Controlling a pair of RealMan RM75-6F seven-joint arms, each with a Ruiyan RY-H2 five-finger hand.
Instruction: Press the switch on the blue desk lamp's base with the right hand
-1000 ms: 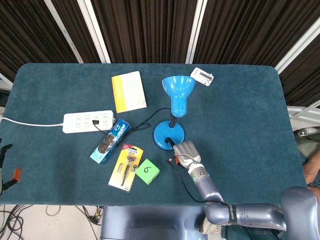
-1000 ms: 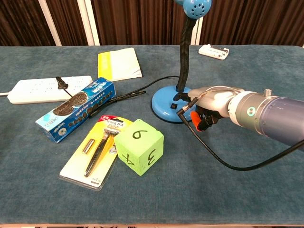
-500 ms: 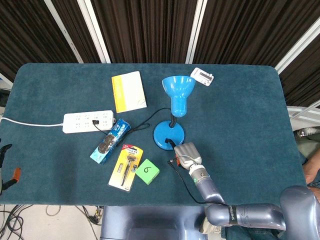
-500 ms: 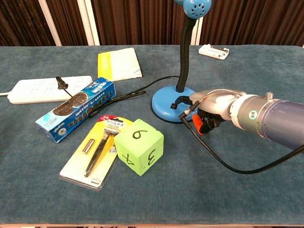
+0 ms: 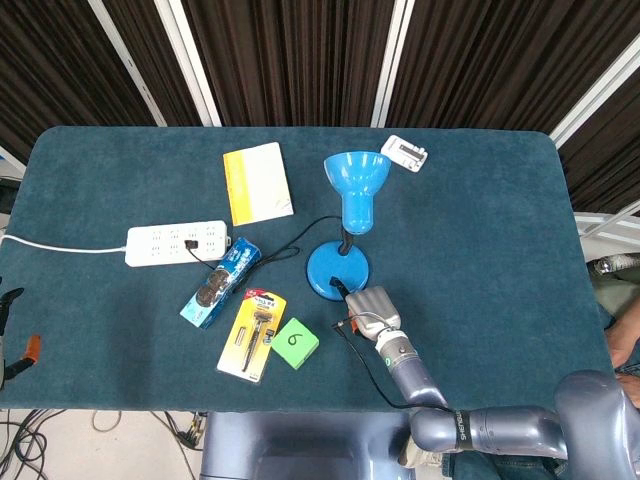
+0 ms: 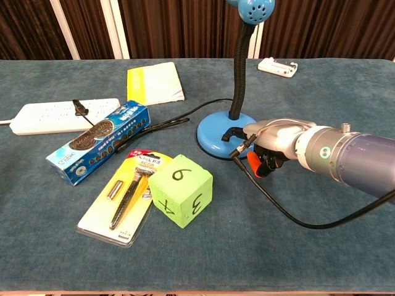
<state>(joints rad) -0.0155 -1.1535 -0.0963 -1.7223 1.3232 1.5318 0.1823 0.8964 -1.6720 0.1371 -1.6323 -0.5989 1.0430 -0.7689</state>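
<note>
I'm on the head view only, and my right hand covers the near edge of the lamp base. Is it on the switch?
Observer: In the chest view the right hand lies low beside the blue lamp base, fingers curled, at its near right edge.
Operator: Where's the switch?
Observer: A small black part sits on the base just left of the hand; I cannot tell whether the hand touches it.
Operator: Anything in the way?
Observer: A black cable from the hand loops across the cloth in front of it, clear of the green cube.
</note>
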